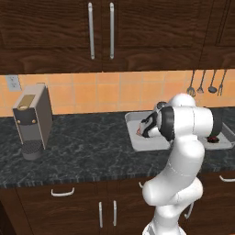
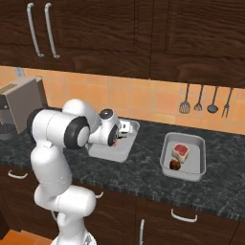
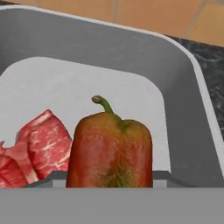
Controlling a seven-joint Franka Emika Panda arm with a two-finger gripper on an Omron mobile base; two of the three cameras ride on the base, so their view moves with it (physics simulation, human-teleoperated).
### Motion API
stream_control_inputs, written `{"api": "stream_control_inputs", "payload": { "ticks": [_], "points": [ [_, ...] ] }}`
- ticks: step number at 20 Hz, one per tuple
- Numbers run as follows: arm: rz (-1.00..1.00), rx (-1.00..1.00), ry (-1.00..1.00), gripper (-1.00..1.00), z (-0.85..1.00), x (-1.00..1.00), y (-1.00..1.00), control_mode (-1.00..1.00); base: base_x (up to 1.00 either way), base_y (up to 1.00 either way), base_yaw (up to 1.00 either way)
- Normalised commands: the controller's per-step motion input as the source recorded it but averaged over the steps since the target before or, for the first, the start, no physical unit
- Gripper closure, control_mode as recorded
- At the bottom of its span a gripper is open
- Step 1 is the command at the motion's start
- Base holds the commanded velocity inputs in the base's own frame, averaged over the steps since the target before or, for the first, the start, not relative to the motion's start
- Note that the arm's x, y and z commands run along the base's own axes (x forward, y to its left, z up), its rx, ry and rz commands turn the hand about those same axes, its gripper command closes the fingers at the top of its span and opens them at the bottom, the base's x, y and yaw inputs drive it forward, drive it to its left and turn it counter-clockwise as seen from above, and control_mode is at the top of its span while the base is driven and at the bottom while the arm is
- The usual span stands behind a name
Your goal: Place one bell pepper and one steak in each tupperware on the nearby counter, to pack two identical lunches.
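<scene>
My gripper point(image 3: 109, 178) reaches down into the left tupperware point(image 3: 186, 118), and its two finger tips press against the sides of an upright orange-red bell pepper point(image 3: 111, 148). A slab of pink-red steak point(image 3: 41, 144) lies on the tray floor just left of that pepper. From the base views the hand point(image 2: 125, 133) hangs over the left tupperware point(image 2: 107, 154) on the counter point(image 2: 143, 167), with a bit of red steak point(image 1: 139, 131) under it. The right tupperware point(image 2: 201, 165) holds another steak point(image 2: 181, 151) and a dark bell pepper point(image 2: 174, 164).
A grey coffee machine point(image 1: 32, 121) stands at the counter's left end. Kitchen utensils point(image 2: 206, 100) hang on the tiled wall behind the right tray. Dark wall cabinets point(image 1: 101, 32) sit overhead, and drawers with silver handles point(image 1: 63, 192) run below the counter edge.
</scene>
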Motion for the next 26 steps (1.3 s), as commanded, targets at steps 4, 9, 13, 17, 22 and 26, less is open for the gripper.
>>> {"api": "stream_control_inputs", "payload": {
  "ticks": [4, 9, 13, 17, 22, 26],
  "points": [
    [0.04, 0.0, -0.03, -1.0, -0.16, 0.38, -0.16, -1.0, 0.0, 0.0, 0.0],
    [0.04, 0.0, -0.21, -1.0, 0.45, -0.82, 0.07, -1.0, 0.0, 0.0, 0.0],
    [0.0, 0.0, -0.27, -1.0, 0.68, -1.0, 0.03, -1.0, 0.0, 0.0, 0.0],
    [0.0, -0.01, -0.27, -1.0, 0.98, -0.99, 0.1, -1.0, 0.0, 0.0, 0.0],
    [0.0, -0.03, -0.1, -1.0, 1.0, -0.92, 0.19, -1.0, 0.0, 0.0, 0.0],
    [0.0, -0.06, 0.16, -1.0, 0.98, -0.99, 0.23, -1.0, 0.0, 0.0, 0.0]
  ]
}}
